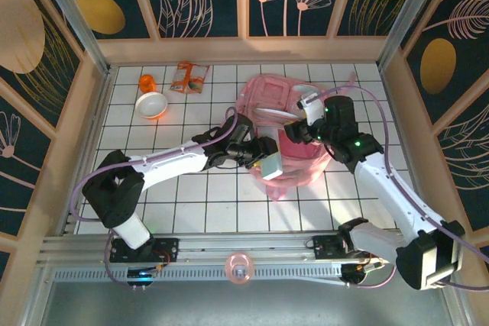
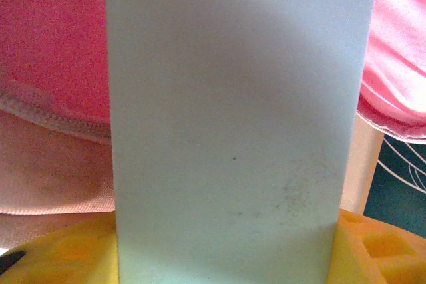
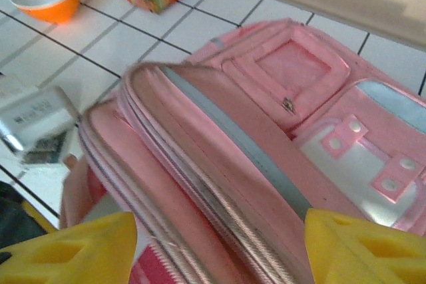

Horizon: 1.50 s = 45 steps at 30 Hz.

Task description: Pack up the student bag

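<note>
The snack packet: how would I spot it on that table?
Find the big pink backpack on the white tiled table, then look left along the back wall. The snack packet lies there, right of an orange cup and an orange-and-white bowl; it alone is a flat printed wrapper.

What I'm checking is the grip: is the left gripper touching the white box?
Touching. The left wrist view shows the white box between the yellow fingers of the left gripper, both its side edges pressed against them with no gap.
</note>
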{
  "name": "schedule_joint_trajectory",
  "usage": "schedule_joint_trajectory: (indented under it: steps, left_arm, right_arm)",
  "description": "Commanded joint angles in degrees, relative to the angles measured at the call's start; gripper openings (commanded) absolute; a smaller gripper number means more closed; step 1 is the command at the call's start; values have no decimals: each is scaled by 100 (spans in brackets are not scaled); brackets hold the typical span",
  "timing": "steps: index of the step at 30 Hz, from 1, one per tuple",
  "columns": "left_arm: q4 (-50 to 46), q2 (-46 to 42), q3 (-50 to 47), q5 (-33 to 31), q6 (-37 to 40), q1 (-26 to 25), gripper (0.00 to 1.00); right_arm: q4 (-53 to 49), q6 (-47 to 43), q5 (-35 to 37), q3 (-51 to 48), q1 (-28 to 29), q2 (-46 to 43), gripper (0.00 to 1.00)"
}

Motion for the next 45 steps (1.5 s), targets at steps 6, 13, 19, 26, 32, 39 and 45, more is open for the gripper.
schedule_joint_trajectory:
  steps: [6, 13, 19, 26, 32, 39, 45]
  left_arm:
    - [463, 119, 212, -204, -77, 92, 53]
    - [478, 139, 269, -187, -82, 108, 53]
    - [455, 134, 308, -195, -60, 114, 53]
    - [439, 128, 330, -211, -57, 123, 53]
    - [462, 195, 300, -342, -88, 170, 55]
    - [506, 830, 1215, -693, 114, 367, 64]
    - [244, 1233, 2002, -678, 452, 395, 85]
  right_arm:
    - [-314, -898, -113, 79, -17, 77, 72]
    - [-497, -1169, -504, -147, 3, -504, 80]
    - [-258, -1367, 129, -210, 4, 49, 80]
    - [100, -1488, -26, -261, 1, 364, 76]
    - [176, -1442, 121, 165, -13, 467, 0]
    - [616, -994, -780, 534, 27, 48, 0]
    - [744, -630, -342, 660, -15, 153, 0]
